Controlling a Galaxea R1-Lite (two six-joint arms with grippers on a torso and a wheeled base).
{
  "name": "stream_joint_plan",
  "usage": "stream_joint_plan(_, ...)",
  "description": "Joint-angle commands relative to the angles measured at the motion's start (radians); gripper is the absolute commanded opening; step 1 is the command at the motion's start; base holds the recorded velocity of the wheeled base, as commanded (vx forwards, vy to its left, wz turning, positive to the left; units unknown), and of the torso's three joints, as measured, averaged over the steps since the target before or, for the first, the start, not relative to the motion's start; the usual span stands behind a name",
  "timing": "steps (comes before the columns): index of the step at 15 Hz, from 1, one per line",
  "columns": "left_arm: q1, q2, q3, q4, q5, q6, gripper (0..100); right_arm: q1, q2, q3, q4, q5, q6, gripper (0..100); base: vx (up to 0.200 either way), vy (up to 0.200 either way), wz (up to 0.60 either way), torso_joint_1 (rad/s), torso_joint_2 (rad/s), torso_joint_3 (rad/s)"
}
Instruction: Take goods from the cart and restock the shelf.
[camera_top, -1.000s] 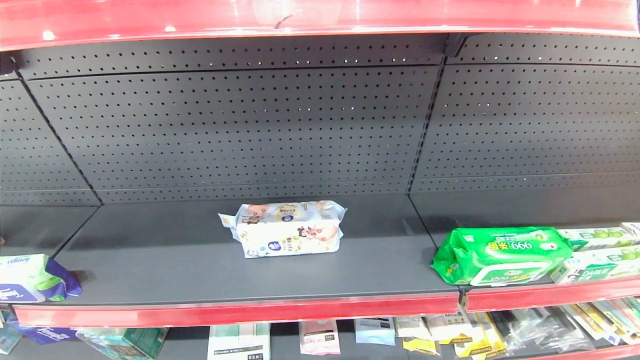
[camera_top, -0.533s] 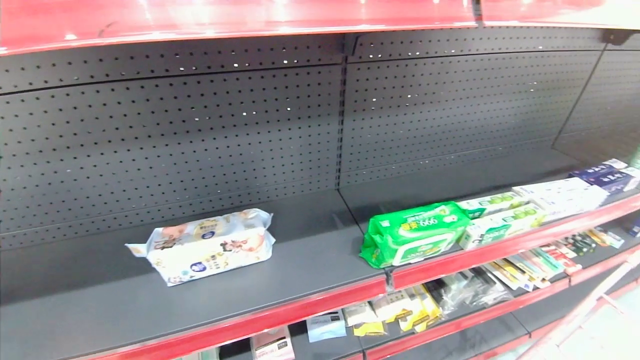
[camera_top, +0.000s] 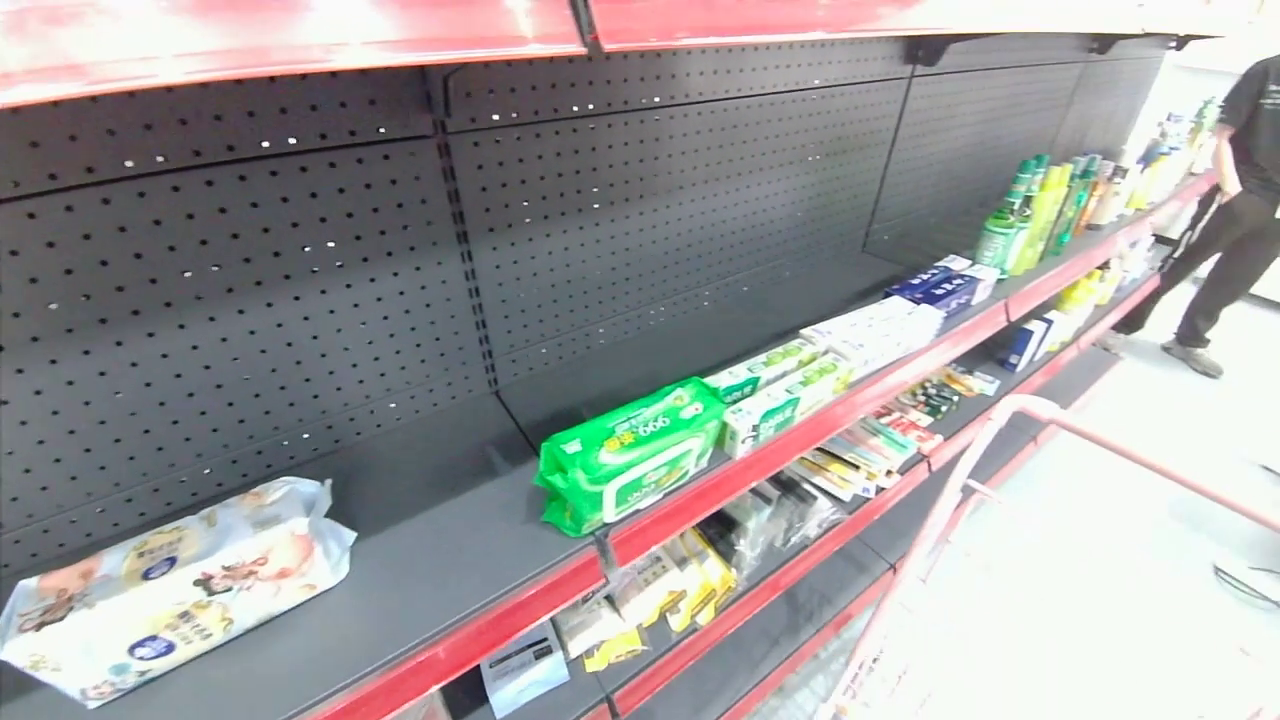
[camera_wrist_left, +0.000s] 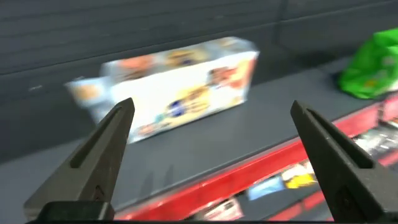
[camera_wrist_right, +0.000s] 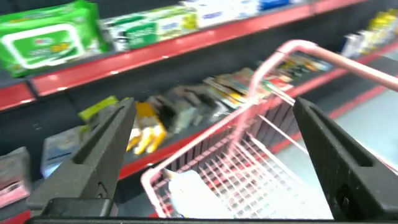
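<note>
A white printed tissue pack lies on the dark shelf at the far left of the head view. My left gripper is open in front of the same tissue pack, apart from it, nothing between its fingers. My right gripper is open above the pink wire cart, which holds a white item. The cart's pink rail shows at the lower right of the head view.
A green wipes pack and green-white boxes lie near the shelf's red front edge. Farther right stand blue boxes and green bottles. The lower shelf holds small packets. A person stands in the aisle.
The whole head view has swung to the right: the tissue pack has gone from centre to the far left of the picture, and the cart rail, bottles and aisle have come into view.
</note>
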Motion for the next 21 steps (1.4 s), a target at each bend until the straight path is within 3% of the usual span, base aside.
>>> stream_joint_plan(1, 0.000, 0.001, 0.000, 0.000, 0.000, 0.000, 100, 0.001, 0.002, -0.002, -0.001, 0.000, -0.001, 100, 0.000, 0.000, -0.60, -0.002, 0.00, -0.002)
stream_joint_plan(10, 0.000, 0.001, 0.000, 0.000, 0.000, -0.002, 100, -0.001, 0.000, 0.000, -0.001, 0.000, 0.000, 100, 0.000, 0.000, -0.60, 0.001, 0.00, 0.001)
stream_joint_plan(16, 0.000, 0.001, 0.000, 0.000, 0.001, -0.002, 100, -0.016, 0.043, -0.029, -0.009, 0.006, -0.003, 100, 0.000, 0.000, 0.00, 0.000, 0.00, 0.000)
stream_joint_plan(19, 0.000, 0.001, 0.002, 0.000, 0.001, -0.002, 100, 0.005, 0.667, -0.676, 0.005, 0.008, 0.215, 100, 0.000, 0.000, 0.00, 0.000, 0.00, 0.000)
stream_joint_plan(20, 0.000, 0.001, 0.000, 0.000, 0.001, -0.002, 100, 0.005, 0.703, -0.701, 0.007, 0.006, 0.207, 100, 0.000, 0.000, 0.00, 0.000, 0.00, 0.000)
stream_joint_plan(21, 0.000, 0.001, 0.000, 0.000, 0.001, -0.002, 100, -0.038, 0.919, -0.741, 0.010, -0.055, 0.075, 100, 0.000, 0.000, 0.00, 0.000, 0.00, 0.000)
